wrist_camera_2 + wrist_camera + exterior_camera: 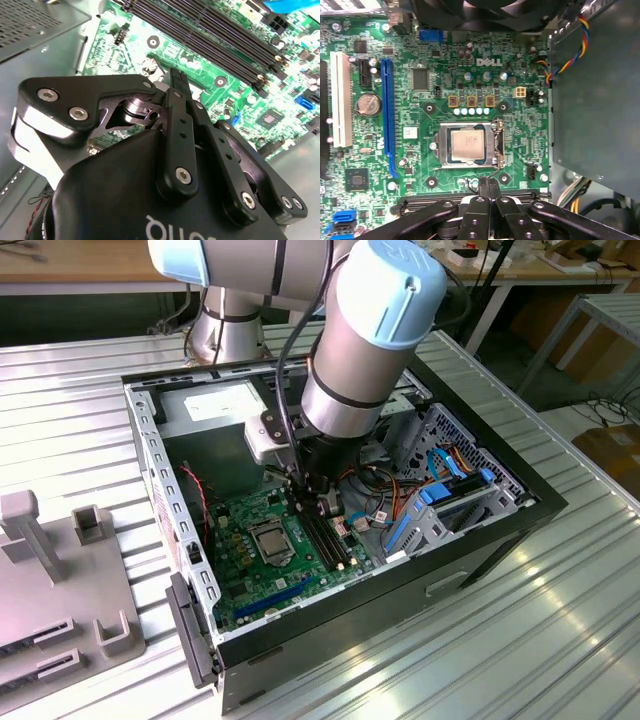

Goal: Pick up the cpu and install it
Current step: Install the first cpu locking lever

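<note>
Bright overhead light glares off the ribbed table; wrist views stay sharp.

Your arm reaches steeply downward in the exterior view, its grey-and-blue wrist joint uppermost. The black pincer points straight down, its two fingers pressed together with no gap, nothing held between them in both wrist views.

Colours inside the open case
Silver-grey square metal cpu in black-and-silver socket frame; green circuit board; long blue plastic slot; white slot; matte black gripper.
</note>
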